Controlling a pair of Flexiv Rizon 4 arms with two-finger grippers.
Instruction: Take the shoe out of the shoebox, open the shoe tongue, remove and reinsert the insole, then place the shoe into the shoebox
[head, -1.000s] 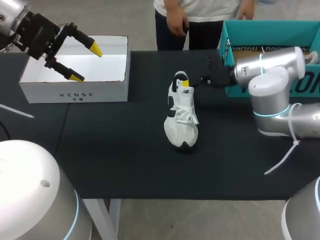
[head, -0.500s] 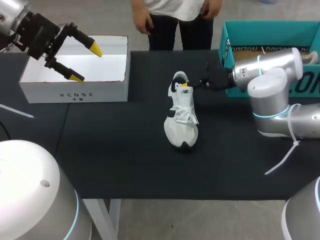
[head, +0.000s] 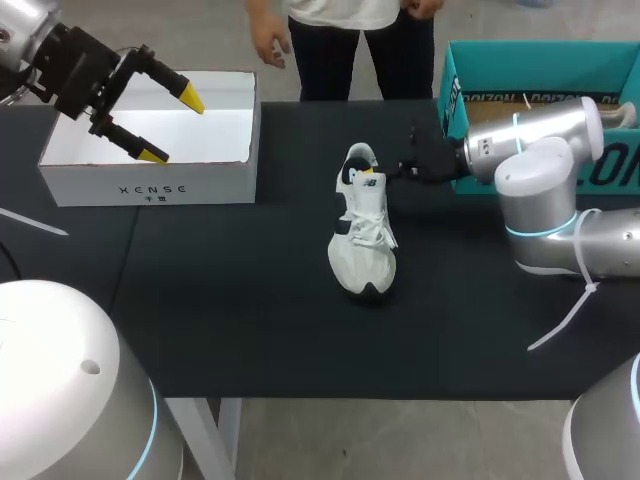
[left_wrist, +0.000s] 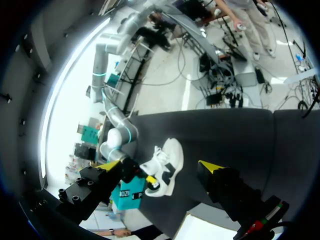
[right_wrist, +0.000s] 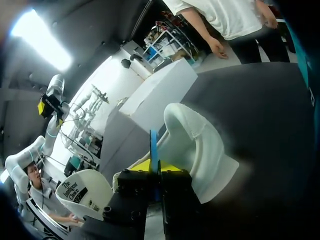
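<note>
From above: shoe (head: 362, 235) out of the shoebox (head: 150, 180), upright on the bench (head: 250, 300). Left wrist: left tool (left_wrist: 159, 165) spread wide, empty. Right wrist: right tool (right_wrist: 154, 167) pinched closed inside the shoe's opening. Tongue (head: 366, 190), insole, reboxing apparently pending.

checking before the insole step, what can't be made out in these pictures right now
- Insole: hidden inside the shoe by tongue and laces in the head view.
- Right gripper: dark against the table in the head view, tips too small.
- Thin blue strip at its tips: blurred in the right wrist view, unidentifiable.
- Shoebox floor: partly covered by the left gripper, head view.
</note>
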